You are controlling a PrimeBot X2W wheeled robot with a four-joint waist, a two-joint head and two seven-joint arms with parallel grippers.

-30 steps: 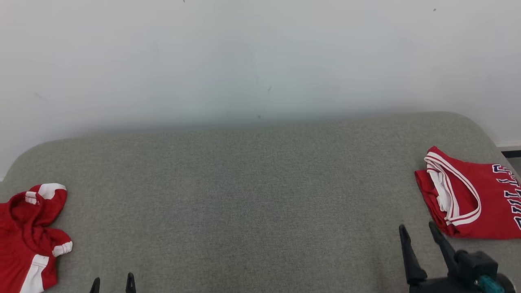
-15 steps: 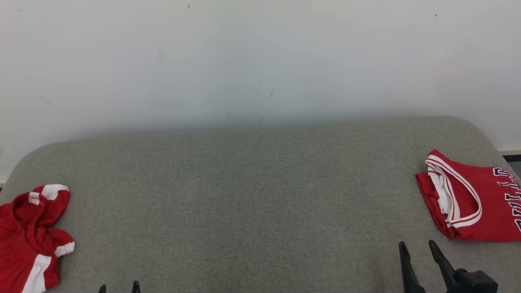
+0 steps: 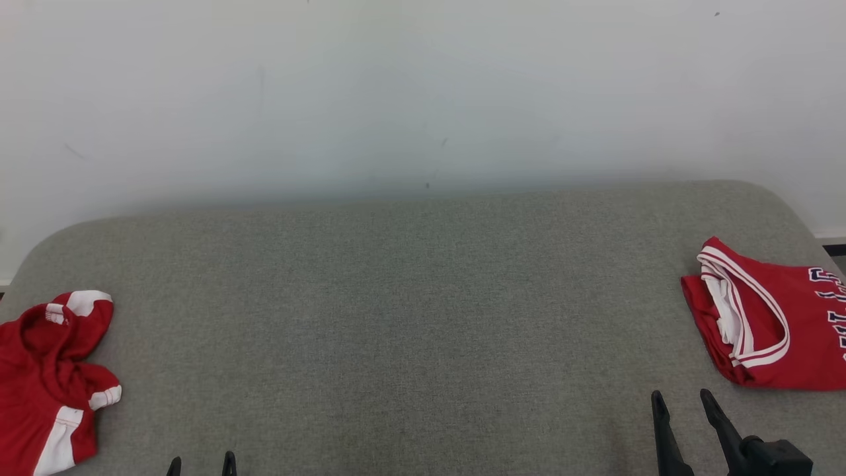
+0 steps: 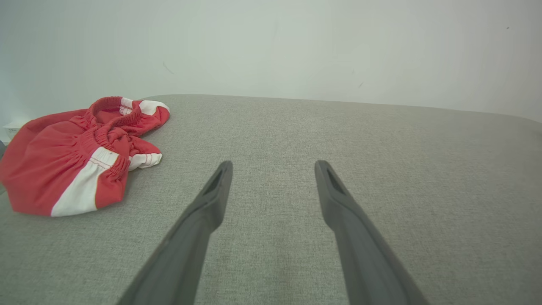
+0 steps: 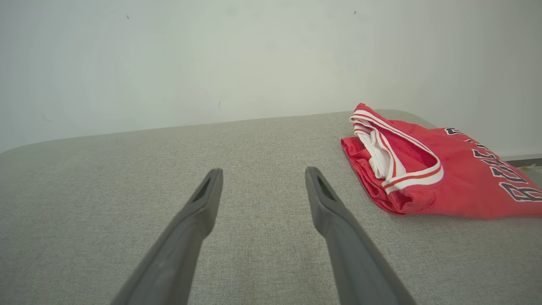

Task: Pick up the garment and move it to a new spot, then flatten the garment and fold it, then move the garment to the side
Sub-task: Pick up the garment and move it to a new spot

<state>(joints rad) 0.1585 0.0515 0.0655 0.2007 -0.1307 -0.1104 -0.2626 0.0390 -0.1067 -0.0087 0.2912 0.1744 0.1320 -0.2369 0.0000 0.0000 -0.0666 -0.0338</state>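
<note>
A crumpled red garment (image 3: pixel 49 383) with white bands and an elastic waist lies at the left end of the grey cushioned surface (image 3: pixel 410 317); it also sits up and to the left in the left wrist view (image 4: pixel 80 152). A folded red jersey (image 3: pixel 767 324) with white trim and dark lettering lies at the right end (image 5: pixel 427 169). My left gripper (image 3: pixel 201 463) is open at the bottom edge, right of the crumpled garment, empty (image 4: pixel 274 166). My right gripper (image 3: pixel 681 396) is open and empty, just in front and left of the jersey (image 5: pixel 264 173).
A plain white wall (image 3: pixel 423 92) rises behind the surface. The surface's back corners are rounded, and its right edge (image 3: pixel 803 228) drops toward a strip of floor beside the jersey. Bare grey fabric spans the stretch between the two garments.
My right gripper has drawn back toward the bottom edge, away from the jersey; the left fingertips have sunk slightly lower too. The head camera shifted a little. Both garments lie as before.
</note>
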